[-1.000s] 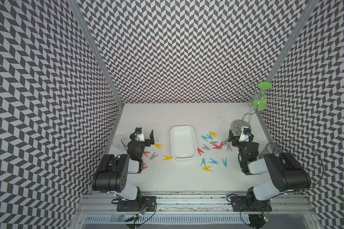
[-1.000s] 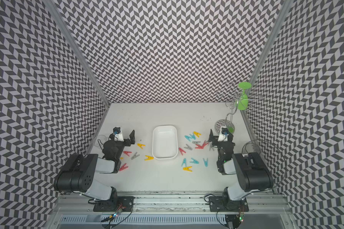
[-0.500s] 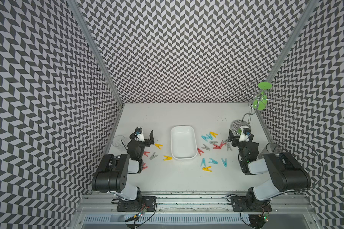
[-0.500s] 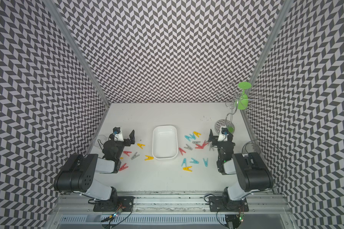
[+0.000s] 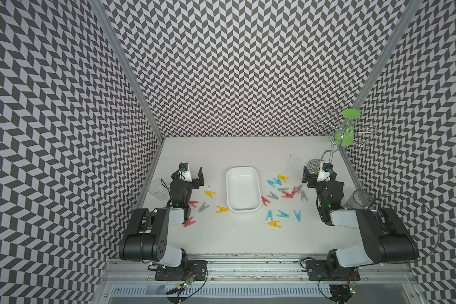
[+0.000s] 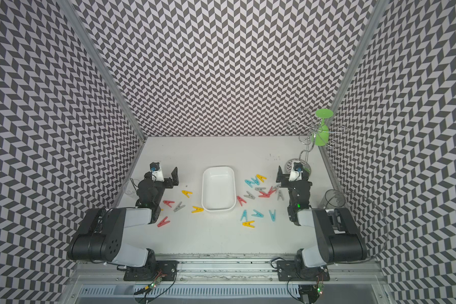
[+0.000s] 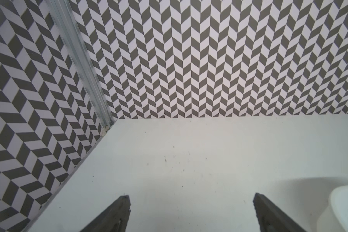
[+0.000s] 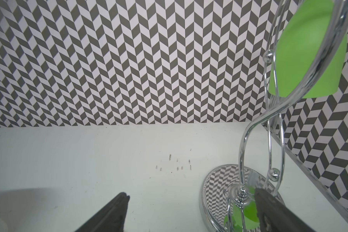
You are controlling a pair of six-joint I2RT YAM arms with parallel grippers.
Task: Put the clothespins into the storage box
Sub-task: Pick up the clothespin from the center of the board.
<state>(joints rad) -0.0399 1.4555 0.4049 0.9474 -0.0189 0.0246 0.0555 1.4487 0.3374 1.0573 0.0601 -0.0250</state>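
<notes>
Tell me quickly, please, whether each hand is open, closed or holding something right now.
Left hand: open, holding nothing.
Right hand: open, holding nothing.

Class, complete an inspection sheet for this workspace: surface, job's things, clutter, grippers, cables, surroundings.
Surface: white table, dark scuff marks near the back.
Job's things: clothespins scattered on both sides of the box, more on the right arm's side; box empty.
Clutter: left clear cup, right clear cup, wire stand holding an upturned green cup.
Grippers: left gripper and right gripper open, empty.
Cables: thin cable looping beside the right arm.
Surroundings: chevron-patterned walls on three sides.
</notes>
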